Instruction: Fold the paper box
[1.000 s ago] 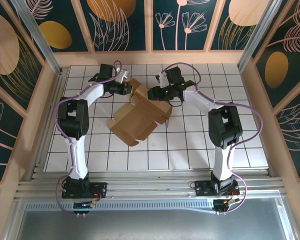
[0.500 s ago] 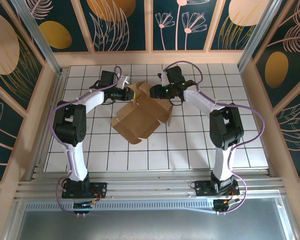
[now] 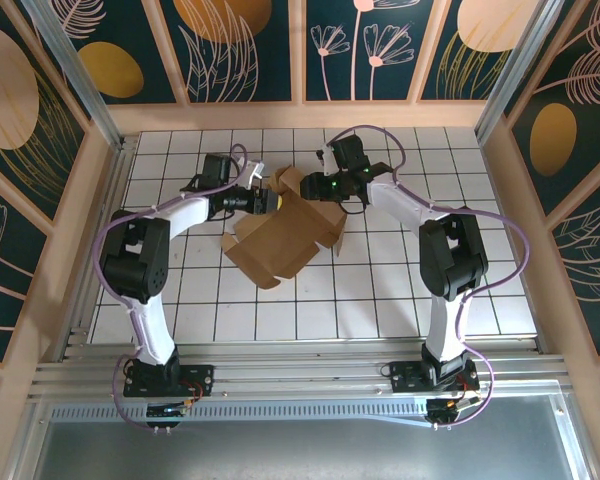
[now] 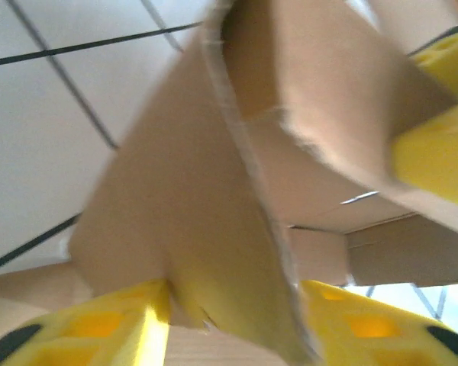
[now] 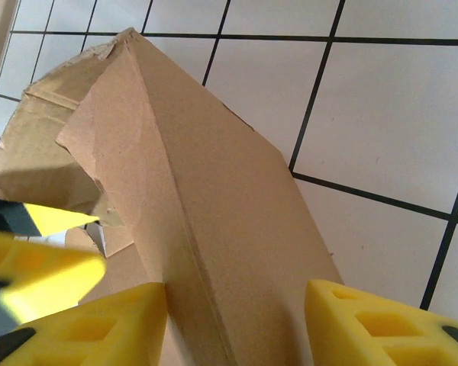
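box (image 3: 280,245) | brown card, part-folded, on table (image 3: 380,290) far centre | left gripper (image 3: 265,199) | table far centre-left, fingers (image 4: 99,329) spread astride a flap (view blurred) | right gripper (image 3: 308,186) | table far centre, pinching box's folded ridge

Bright, even light is shining down on the white tiled table (image 3: 380,290), and the paper box (image 3: 280,250) is making only a soft shadow. The left wrist view is looking very blurry. The right wrist view is looking sharper, with a dark shadow under one flap.
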Robot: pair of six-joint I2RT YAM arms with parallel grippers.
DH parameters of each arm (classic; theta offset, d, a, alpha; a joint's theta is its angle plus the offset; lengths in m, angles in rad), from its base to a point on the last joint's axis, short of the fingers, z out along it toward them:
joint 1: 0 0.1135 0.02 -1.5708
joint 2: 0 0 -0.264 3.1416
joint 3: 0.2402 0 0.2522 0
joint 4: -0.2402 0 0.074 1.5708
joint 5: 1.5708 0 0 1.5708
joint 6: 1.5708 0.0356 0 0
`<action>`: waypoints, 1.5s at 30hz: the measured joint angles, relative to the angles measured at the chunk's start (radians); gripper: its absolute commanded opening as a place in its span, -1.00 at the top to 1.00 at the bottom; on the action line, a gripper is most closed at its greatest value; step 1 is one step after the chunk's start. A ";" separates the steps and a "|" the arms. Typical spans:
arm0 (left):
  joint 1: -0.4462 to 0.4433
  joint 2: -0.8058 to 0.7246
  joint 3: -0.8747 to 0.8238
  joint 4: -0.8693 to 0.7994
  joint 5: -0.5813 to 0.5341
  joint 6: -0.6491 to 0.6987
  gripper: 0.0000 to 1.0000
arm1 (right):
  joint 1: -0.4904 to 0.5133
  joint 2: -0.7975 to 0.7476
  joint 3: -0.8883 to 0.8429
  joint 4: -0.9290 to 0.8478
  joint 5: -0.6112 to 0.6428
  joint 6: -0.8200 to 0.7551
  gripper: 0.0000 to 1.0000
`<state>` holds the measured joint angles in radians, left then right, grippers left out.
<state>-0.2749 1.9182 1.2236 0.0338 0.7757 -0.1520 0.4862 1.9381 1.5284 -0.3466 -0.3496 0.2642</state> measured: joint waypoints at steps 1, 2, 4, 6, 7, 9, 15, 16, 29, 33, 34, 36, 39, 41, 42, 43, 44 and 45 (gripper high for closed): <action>-0.002 -0.007 -0.018 0.031 0.023 -0.006 -0.05 | 0.000 0.000 -0.002 0.001 -0.003 0.000 -0.03; -0.003 -0.009 -0.027 0.053 0.040 -0.010 -0.06 | 0.000 0.000 -0.003 0.000 -0.006 0.000 -0.03; -0.006 -0.009 -0.035 0.082 0.056 -0.013 -0.08 | 0.001 0.000 -0.005 0.001 -0.011 0.000 -0.03; -0.007 -0.011 -0.036 0.086 0.049 -0.009 -0.11 | 0.002 0.000 -0.005 0.002 -0.011 0.000 -0.03; -0.007 -0.014 -0.036 0.083 0.035 -0.003 -0.13 | 0.003 0.000 -0.005 0.002 -0.011 0.000 -0.03; -0.007 -0.027 -0.039 0.076 0.000 0.016 -0.18 | 0.005 0.000 -0.005 0.001 -0.011 0.000 -0.03; -0.007 -0.139 -0.105 0.075 -0.061 0.081 -0.27 | 0.008 0.000 -0.005 0.001 -0.011 -0.001 -0.03; -0.007 -0.162 -0.119 0.077 -0.064 0.090 -0.27 | 0.008 0.000 -0.005 0.000 -0.011 -0.001 -0.03; -0.005 -0.355 -0.272 0.174 -0.351 0.439 -0.34 | 0.008 0.000 -0.005 0.000 -0.039 -0.003 -0.09; 0.003 -0.205 -0.186 0.162 -0.361 0.537 -0.35 | 0.008 0.000 -0.005 0.000 -0.076 -0.003 -0.10; 0.005 -0.180 -0.169 0.156 -0.358 0.551 -0.35 | 0.008 0.000 -0.005 0.000 -0.082 -0.003 -0.10; 0.006 -0.122 -0.126 0.140 -0.344 0.584 -0.35 | 0.008 0.000 -0.005 0.000 -0.095 -0.003 -0.11; 0.006 -0.070 -0.073 0.124 -0.319 0.629 -0.35 | 0.005 0.000 -0.005 -0.001 -0.114 -0.002 -0.11; 0.006 -0.053 -0.050 0.118 -0.305 0.655 -0.33 | 0.003 0.000 -0.005 -0.001 -0.126 0.000 -0.12; 0.006 -0.045 -0.040 0.117 -0.299 0.666 -0.32 | 0.001 0.000 -0.005 -0.001 -0.132 0.001 -0.12; 0.006 -0.039 -0.031 0.116 -0.292 0.676 -0.31 | 0.000 0.000 -0.005 -0.001 -0.139 0.001 -0.12; 0.006 -0.031 -0.021 0.116 -0.283 0.684 -0.29 | -0.003 0.000 -0.005 -0.002 -0.148 0.001 -0.14; 0.006 -0.022 -0.009 0.113 -0.276 0.693 -0.26 | -0.005 0.000 -0.005 -0.002 -0.157 0.005 -0.16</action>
<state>-0.2684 1.8961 1.2144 0.1471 0.4995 0.5411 0.4808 1.9381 1.5238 -0.3485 -0.5064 0.2691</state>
